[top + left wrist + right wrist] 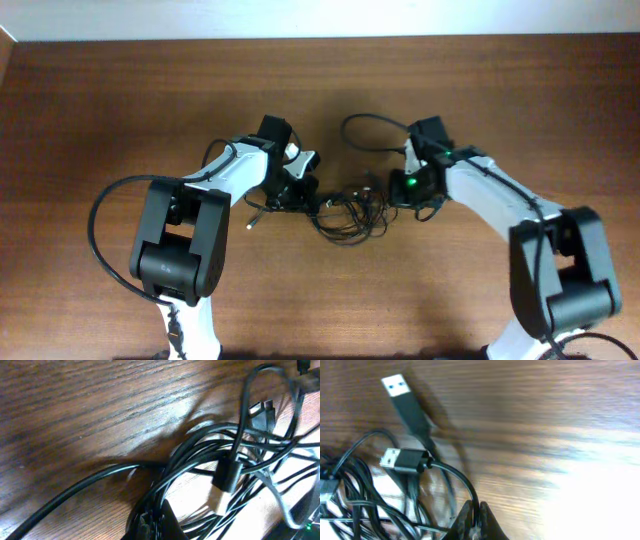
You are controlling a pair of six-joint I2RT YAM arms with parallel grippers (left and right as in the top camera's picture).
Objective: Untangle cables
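Cables (350, 212) sat in a knotted bundle at mid-table, between the two grippers. Left gripper (151, 519) was pressed together at the bundle's left edge. In the left wrist view several black strands gathered into its tips, so it looked pinched on them. Outward from it, one strand ran off left across the wood and the others looped up and right into the tangle. A black plug (223, 491) with a pale metal tip lay over the loops just right of the fingers, and a dark plug (262, 412) sat further up right. Right gripper (473, 521) was also pressed together, nipping a single strand. That strand arced up and left from its tips to a silver-tipped USB plug (400, 458) lying at the tangle's edge. Another connector (400, 391), silver tip visible, lay on bare wood just above it, pointing up-left. Rest of the bundle was piled at the left of the right wrist view. Overhead, a small pale plug tip (250, 222) lay on the brown wooden table (120, 90) near the left gripper, on its outer side. Both arms angled in from the near corners.
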